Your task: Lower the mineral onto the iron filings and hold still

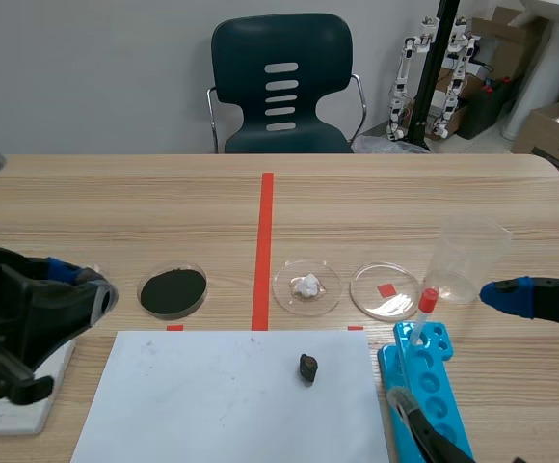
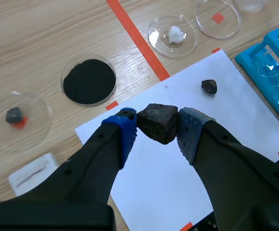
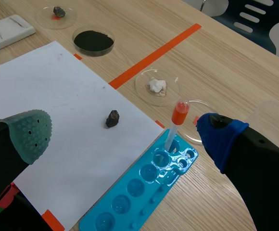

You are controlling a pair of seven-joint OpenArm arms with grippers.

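My left gripper is shut on a dark brown mineral, pinched between its blue and grey pads. In the left wrist view it hangs over the far edge of the white paper. The dish of black iron filings lies ahead of it and a little to the side, apart from the mineral. In the scene view the filings dish sits just right of the left gripper. My right gripper stands open over the paper and the blue rack, holding nothing.
A small dark stone lies on the paper. Right of the tape line are a dish with a white lump, a dish over a red mark and a clear beaker. A blue rack holds a red-capped tube. A white block lies beside the left gripper.
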